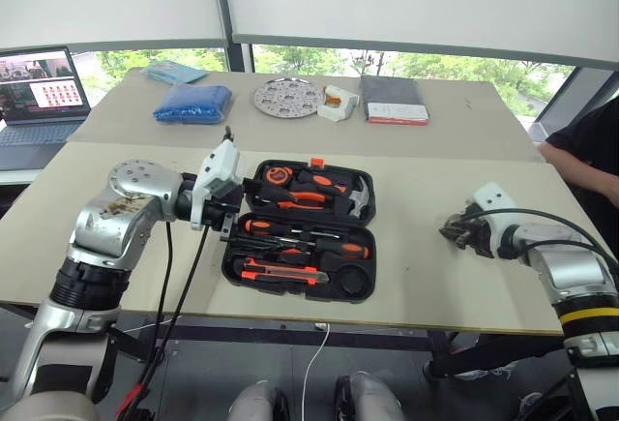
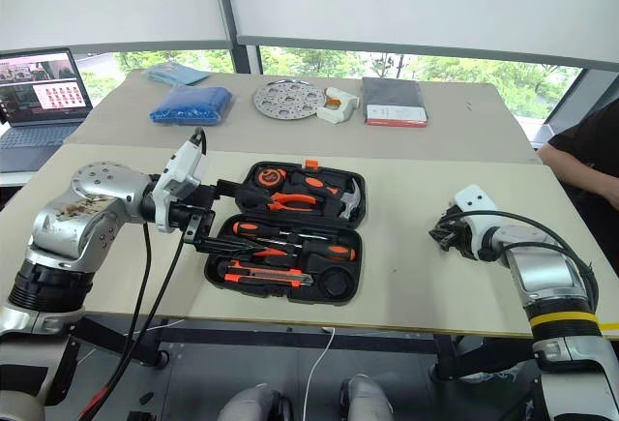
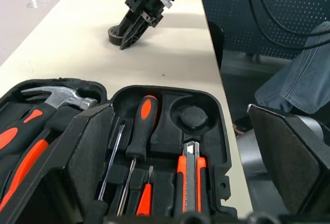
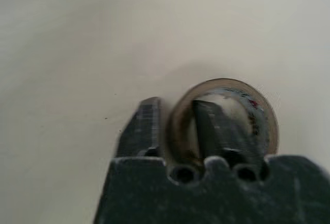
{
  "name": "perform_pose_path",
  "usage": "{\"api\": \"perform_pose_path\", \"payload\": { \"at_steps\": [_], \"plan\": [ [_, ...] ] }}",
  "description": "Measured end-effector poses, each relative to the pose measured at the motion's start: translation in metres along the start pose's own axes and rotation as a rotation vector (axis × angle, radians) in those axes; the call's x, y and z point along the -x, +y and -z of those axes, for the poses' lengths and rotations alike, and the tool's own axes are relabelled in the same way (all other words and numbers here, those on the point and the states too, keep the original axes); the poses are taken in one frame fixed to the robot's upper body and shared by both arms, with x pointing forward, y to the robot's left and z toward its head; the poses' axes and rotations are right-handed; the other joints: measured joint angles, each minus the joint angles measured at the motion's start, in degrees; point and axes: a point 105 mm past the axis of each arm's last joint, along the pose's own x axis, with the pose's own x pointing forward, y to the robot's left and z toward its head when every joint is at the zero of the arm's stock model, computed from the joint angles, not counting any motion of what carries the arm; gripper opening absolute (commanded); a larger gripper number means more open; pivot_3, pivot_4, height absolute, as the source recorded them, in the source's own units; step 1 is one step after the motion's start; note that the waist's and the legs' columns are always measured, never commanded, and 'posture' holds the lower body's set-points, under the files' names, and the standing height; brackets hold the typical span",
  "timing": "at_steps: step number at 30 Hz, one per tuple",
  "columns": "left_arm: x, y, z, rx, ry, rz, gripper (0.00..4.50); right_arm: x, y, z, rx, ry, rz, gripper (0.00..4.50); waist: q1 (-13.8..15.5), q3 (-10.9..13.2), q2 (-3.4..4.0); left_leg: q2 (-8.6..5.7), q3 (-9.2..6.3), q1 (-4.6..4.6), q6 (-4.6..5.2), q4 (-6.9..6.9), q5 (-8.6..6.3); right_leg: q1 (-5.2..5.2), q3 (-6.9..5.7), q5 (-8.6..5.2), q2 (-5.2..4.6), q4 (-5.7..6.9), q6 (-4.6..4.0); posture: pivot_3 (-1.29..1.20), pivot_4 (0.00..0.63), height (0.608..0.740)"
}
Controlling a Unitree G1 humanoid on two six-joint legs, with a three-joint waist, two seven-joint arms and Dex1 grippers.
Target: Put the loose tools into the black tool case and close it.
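Right gripper [image 4: 175, 126]: closing on wall of tape roll [image 4: 258, 116], on table right of case [image 1: 300, 232] | left gripper [image 2: 193, 218]: open at case's left edge | you lift straight, carry to round recess [image 3: 192, 116], lower flat.

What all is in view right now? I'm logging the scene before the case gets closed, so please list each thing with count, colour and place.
black tool case: one, black, open, centre of the near table.
tools in the case: hammer, pliers, screwdrivers, utility knife, orange and black, lying in the recesses.
tape roll: one, dark, on the table right of the case, one finger of the right claw inside its ring.
laptop: one, grey, open, far left.
blue bags: two, far table, left.
round perforated plate: one, silver, far table.
white object: one, beside the plate.
dark book: one, grey with red edge, far table.
person's dark sleeve: right edge.
left claw: open, at the case's left side.
right claw: closing on the tape roll.
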Motion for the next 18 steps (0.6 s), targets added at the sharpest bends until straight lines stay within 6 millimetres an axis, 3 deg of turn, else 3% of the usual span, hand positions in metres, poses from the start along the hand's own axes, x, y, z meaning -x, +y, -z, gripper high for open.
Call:
{"api": "perform_pose_path", "payload": {
  "at_steps": [3, 4, 7, 9, 11, 15, 18],
  "plan": [
    [0.001, -0.003, 0.004, 0.013, 0.01, 0.015, 4.5, 0.005, 0.012, -0.011, -0.004, -0.05, -0.073, 0.02, -0.01, 0.03, 0.05, 0.02, -0.01, -0.03, 0.0, -0.01, 0.0, -0.05, 0.01, -0.01, 0.01, 0.04, -0.01, 0.0, 0.15, 0.718],
    [0.002, -0.005, 0.006, 0.018, 0.016, 0.023, 4.5, 0.009, 0.028, -0.022, -0.006, -0.093, -0.15, 0.02, -0.03, 0.06, 0.1, 0.04, -0.01, -0.03, -0.01, -0.01, 0.0, -0.07, 0.02, -0.01, 0.03, 0.04, -0.02, 0.0, 0.15, 0.718],
    [-0.001, -0.01, 0.011, 0.03, 0.034, 0.069, 4.5, 0.033, 0.101, -0.075, 0.104, -0.264, -0.473, 0.02, -0.33, 0.12, 0.2, 0.22, -0.02, 0.01, -0.08, -0.02, 0.03, -0.09, 0.11, -0.02, 0.19, 0.05, -0.04, 0.0, 0.15, 0.718],
    [-0.001, -0.014, 0.014, 0.03, 0.053, 0.091, 4.5, 0.047, 0.136, -0.089, 0.191, -0.298, -0.594, 0.02, -0.02, 0.12, 0.19, 0.27, -0.03, 0.01, -0.11, -0.02, 0.02, -0.07, -0.02, -0.03, 0.24, 0.02, -0.05, 0.0, 0.15, 0.718],
    [0.002, -0.016, 0.018, 0.027, 0.079, 0.102, 4.5, 0.051, 0.163, -0.087, 0.227, -0.274, -0.681, 0.02, 0.25, 0.12, 0.19, 0.25, -0.04, -0.04, -0.08, -0.02, 0.0, -0.07, -0.05, -0.03, 0.18, -0.05, -0.05, 0.0, 0.15, 0.718],
    [0.001, -0.017, 0.02, 0.018, 0.088, 0.112, 4.5, 0.042, 0.192, -0.073, 0.255, -0.204, -0.742, 0.02, 1.03, 0.12, 0.19, 0.17, -0.03, -0.13, 0.02, 0.01, -0.06, -0.12, -0.11, -0.02, 0.03, -0.05, -0.05, 0.0, 0.15, 0.718],
    [0.001, -0.017, 0.021, 0.018, 0.091, 0.11, 4.5, 0.035, 0.199, -0.062, 0.284, -0.149, -0.746, 0.02, 1.35, 0.12, 0.19, 0.16, -0.03, -0.17, 0.04, 0.01, -0.06, -0.13, -0.14, -0.02, 0.05, -0.06, -0.05, 0.0, 0.15, 0.718]
  ]
}}
